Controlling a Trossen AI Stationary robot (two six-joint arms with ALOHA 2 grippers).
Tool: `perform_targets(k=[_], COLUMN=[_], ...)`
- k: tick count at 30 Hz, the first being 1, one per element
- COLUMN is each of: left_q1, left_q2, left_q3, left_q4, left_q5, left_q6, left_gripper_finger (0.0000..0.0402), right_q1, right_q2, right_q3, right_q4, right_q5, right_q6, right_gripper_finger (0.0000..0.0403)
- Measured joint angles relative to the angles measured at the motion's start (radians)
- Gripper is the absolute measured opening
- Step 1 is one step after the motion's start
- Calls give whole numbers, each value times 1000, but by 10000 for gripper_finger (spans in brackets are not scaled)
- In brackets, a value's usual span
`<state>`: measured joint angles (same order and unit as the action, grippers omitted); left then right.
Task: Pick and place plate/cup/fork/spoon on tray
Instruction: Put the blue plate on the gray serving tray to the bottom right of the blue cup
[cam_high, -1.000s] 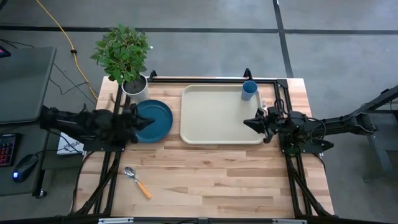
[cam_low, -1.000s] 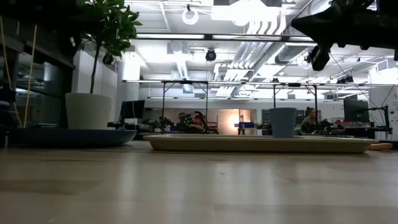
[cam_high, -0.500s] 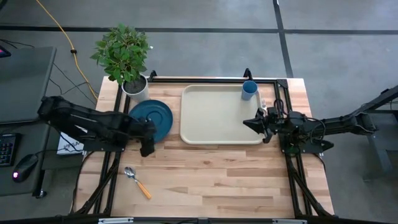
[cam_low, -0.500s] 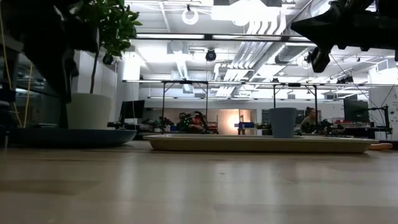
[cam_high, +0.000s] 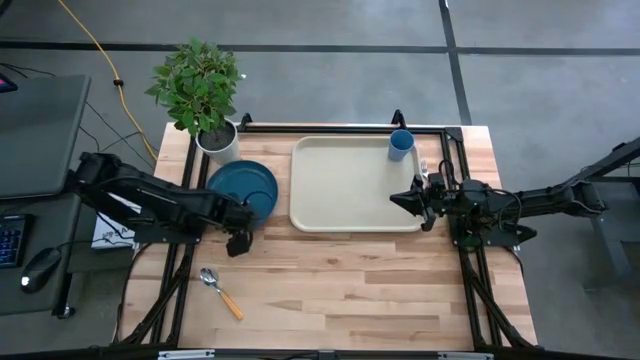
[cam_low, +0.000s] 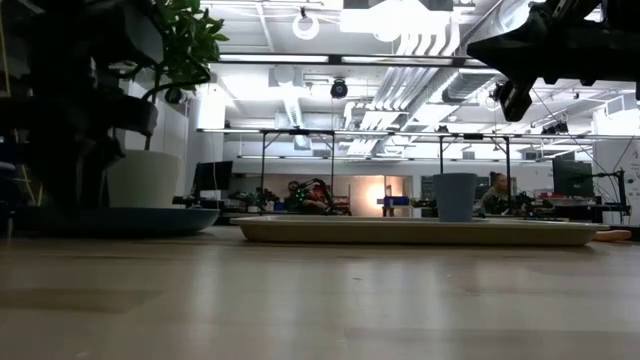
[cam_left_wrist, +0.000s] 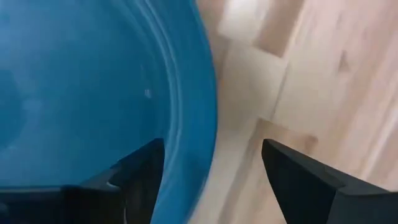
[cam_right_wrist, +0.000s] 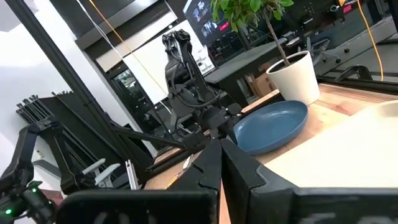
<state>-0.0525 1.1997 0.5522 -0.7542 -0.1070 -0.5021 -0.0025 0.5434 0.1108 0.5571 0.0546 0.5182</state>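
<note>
The dark blue plate (cam_high: 243, 188) lies flat on the table, left of the beige tray (cam_high: 352, 184). The light-blue cup (cam_high: 400, 145) stands in the tray's far right corner. The orange-handled spoon (cam_high: 220, 291) lies on the table near the front left. The fork lies just right of the tray, near the cup. My left gripper (cam_high: 238, 238) (cam_left_wrist: 214, 171) is open, pointing down at the plate's near right rim (cam_left_wrist: 200, 124). One finger is over the plate's inside and the other over the bare table. My right gripper (cam_high: 397, 200) (cam_right_wrist: 219, 155) hangs shut above the tray's right side, holding nothing.
A white pot with a green plant (cam_high: 217, 138) stands just behind the plate at the table's far left corner. Black frame rails (cam_high: 340, 127) run along the far edge and both sides. Bare wood (cam_high: 360, 290) stretches across the near half.
My left gripper has moved from above the plate's left part toward the table's near edge, to the plate's near right rim, and has tipped to point down. My right gripper has kept still.
</note>
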Motion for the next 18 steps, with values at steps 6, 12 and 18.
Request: perform_targets(k=[6,12,18], left_q1=[1,0,2], left_q2=[90,175,165], left_q3=[0,13,57], left_q4=[8,17,7], left_q5=[-44,-31,-47], left_q6=[-98,-120,-121], left_gripper_finger=[253,221,34], right_q1=[0,0,0], right_q2=[0,0,0], right_q3=[0,0,0], right_q4=[0,0,0], right_q5=[-2,-2,-2], right_q6=[-1,-2,2], right_gripper_finger=[0,0,0])
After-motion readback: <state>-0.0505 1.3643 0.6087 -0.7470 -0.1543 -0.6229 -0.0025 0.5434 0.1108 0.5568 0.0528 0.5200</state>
